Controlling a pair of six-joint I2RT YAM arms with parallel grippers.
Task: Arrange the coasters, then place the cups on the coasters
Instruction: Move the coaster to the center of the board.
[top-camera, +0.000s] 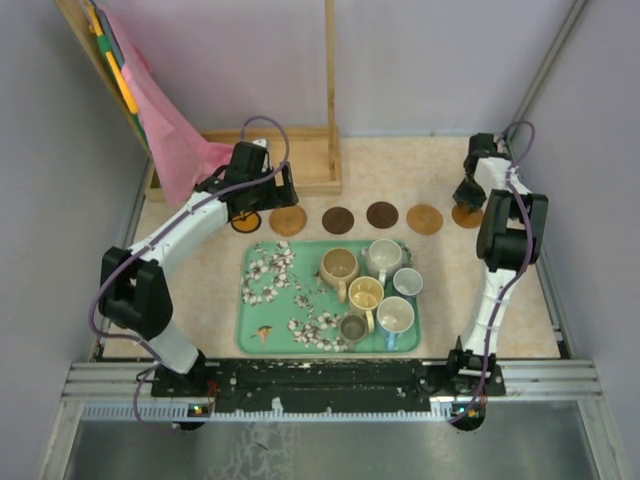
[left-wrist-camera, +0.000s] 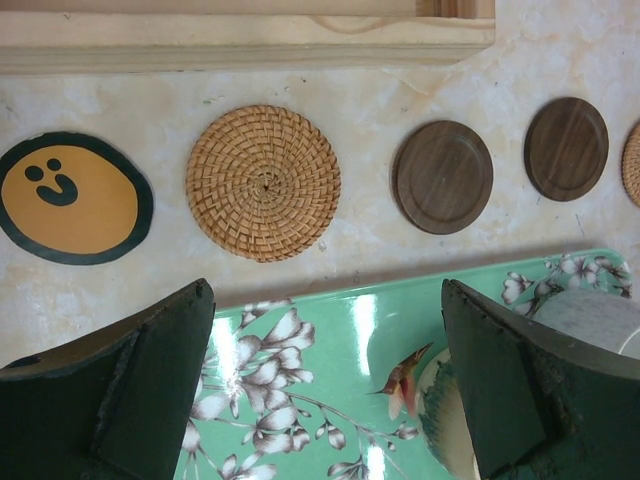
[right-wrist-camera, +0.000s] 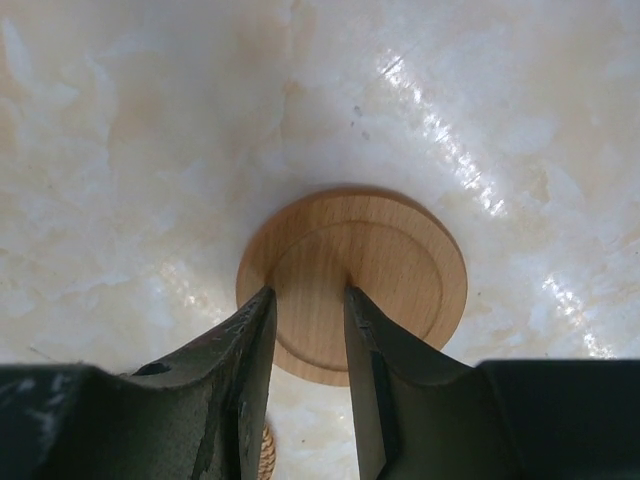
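Observation:
Several coasters lie in a row behind the green tray (top-camera: 262, 340): a yellow smiley one (left-wrist-camera: 70, 198), a woven one (left-wrist-camera: 263, 182), two dark brown discs (left-wrist-camera: 442, 176) (left-wrist-camera: 567, 148), another tan one (top-camera: 425, 219), and a light wood disc (right-wrist-camera: 400, 270) at the right end. Several cups stand on the tray's right half: tan (top-camera: 339, 266), grey-white (top-camera: 384, 255), pale blue (top-camera: 407, 282), yellow (top-camera: 365, 293), white (top-camera: 395, 315) and a small dark one (top-camera: 353, 327). My left gripper (left-wrist-camera: 326, 287) hangs wide open and empty over the tray's far edge. My right gripper (right-wrist-camera: 308, 290) stands over the light wood coaster, jaws narrowly apart, nothing between them.
A wooden frame (top-camera: 300, 160) with a pink cloth (top-camera: 170, 130) draped over it stands at the back left, close behind the left gripper. Walls close in the table on both sides. The tray's left half carries only its flower print.

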